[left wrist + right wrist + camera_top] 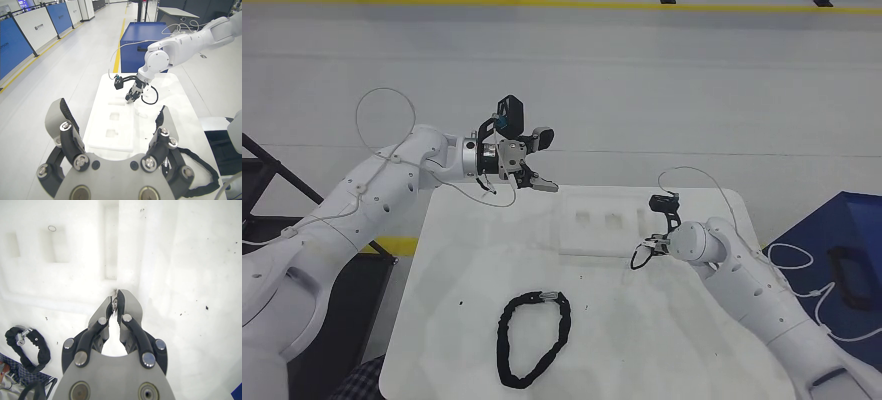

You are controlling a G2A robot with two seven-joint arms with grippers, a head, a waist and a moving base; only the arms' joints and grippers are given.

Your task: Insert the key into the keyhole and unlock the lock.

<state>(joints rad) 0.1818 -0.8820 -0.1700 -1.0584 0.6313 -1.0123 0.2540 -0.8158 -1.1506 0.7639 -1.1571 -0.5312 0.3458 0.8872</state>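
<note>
At the foam tray's (587, 240) right edge, our right gripper (114, 299) pinches the key (114, 305); the chain lock (532, 335) lies well apart toward lower centre, left gripper (547, 160) spread wide at upper centre.

A white table (672, 340) with rounded corners carries two things. A white foam tray (597, 235) (shallow rectangular recesses cut into its top) lies flat under the tip of the right claw (642, 250), which sits at the tray's end edge; from the left claw (545, 160) the tray is lower and just ahead. A black sleeved chain lock (532, 340), closed in a loop, lies on bare tabletop well apart from the right claw, lower than the left claw and back toward the robot. Small dark specks dot the surface beside the right claw
</note>
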